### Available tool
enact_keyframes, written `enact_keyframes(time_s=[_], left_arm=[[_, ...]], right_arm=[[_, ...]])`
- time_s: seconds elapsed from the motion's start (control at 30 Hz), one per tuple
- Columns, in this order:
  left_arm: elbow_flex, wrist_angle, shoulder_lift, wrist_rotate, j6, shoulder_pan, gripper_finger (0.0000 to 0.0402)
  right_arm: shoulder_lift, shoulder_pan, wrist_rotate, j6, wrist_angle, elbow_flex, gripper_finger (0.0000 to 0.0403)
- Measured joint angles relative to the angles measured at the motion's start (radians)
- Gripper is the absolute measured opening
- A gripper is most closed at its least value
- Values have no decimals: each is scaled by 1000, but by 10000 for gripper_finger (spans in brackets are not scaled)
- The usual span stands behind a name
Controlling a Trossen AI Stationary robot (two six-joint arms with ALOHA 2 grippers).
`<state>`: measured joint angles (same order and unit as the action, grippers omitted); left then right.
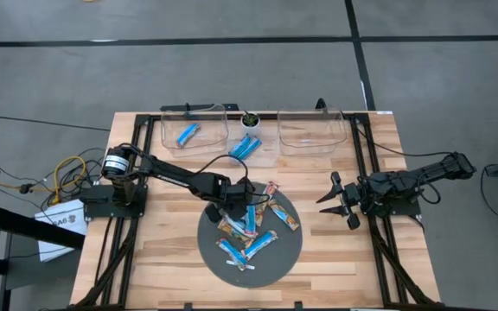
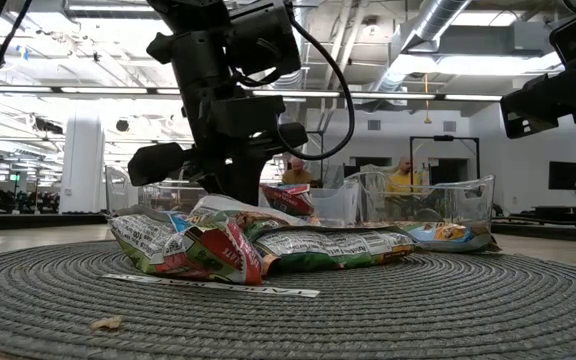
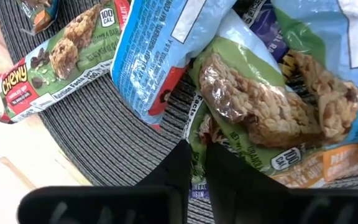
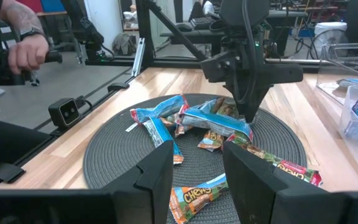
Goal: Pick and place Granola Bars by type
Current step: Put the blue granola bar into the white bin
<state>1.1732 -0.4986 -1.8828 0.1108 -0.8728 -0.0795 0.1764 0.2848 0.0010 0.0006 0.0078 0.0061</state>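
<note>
Grey woven matting, a round mat (image 1: 292, 250), carried the heap of granola bars (image 1: 251, 231) in the high view, and the left claw (image 1: 232, 210) stood right over the heap's far side, reaching in from its base at the table's left side. Beyond the claw, toward the table's far edge, three clear bins waited: the left bin (image 1: 194, 130) already held one blue bar (image 1: 187, 134), the right bin (image 1: 312, 128) looked bare, and a couple of blue bars (image 1: 246, 145) lay in the one between them, probably as a sorted type. The right claw (image 1: 340, 200) hung off to the mat's right side, spread and holding nothing, apparently kept clear so the left arm could work.

In the low view the left claw (image 2: 230, 170) came straight down behind the crumpled green-and-red wrappers (image 2: 268, 245), its tips hidden behind them.

The left wrist view showed why: the fingers (image 3: 185, 168) were pressed together, pinching the edge of a green wrapper (image 3: 253, 118) directly ahead of them, a thin seam being the easiest part of a flat bar to grab. A blue wrapper (image 3: 160, 50) overlapped it just beyond, so a lift could drag that one along.

In the right wrist view the right claw (image 4: 197, 168) was parted, facing the mat, with the left arm (image 4: 244, 68) planted in the heap ahead and a person's hand (image 4: 27, 50) far off beyond the table.
</note>
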Motion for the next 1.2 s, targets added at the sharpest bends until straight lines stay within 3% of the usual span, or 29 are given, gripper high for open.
enact_keyframes(time_s=[0.17, 0.57, 0.97, 1.2], left_arm=[[0, -1, 0, 25, 24, -4, 23], [55, -13, -2, 291, 23, -25, 23], [96, -20, -2, 397, 24, -53, 23], [96, -20, -2, 553, 42, -52, 23]], right_arm=[[0, 0, 0, 0, 0, 0, 133], [0, 0, 0, 0, 0, 0, 133], [0, 0, 0, 0, 0, 0, 134], [0, 0, 0, 0, 0, 0, 133]])
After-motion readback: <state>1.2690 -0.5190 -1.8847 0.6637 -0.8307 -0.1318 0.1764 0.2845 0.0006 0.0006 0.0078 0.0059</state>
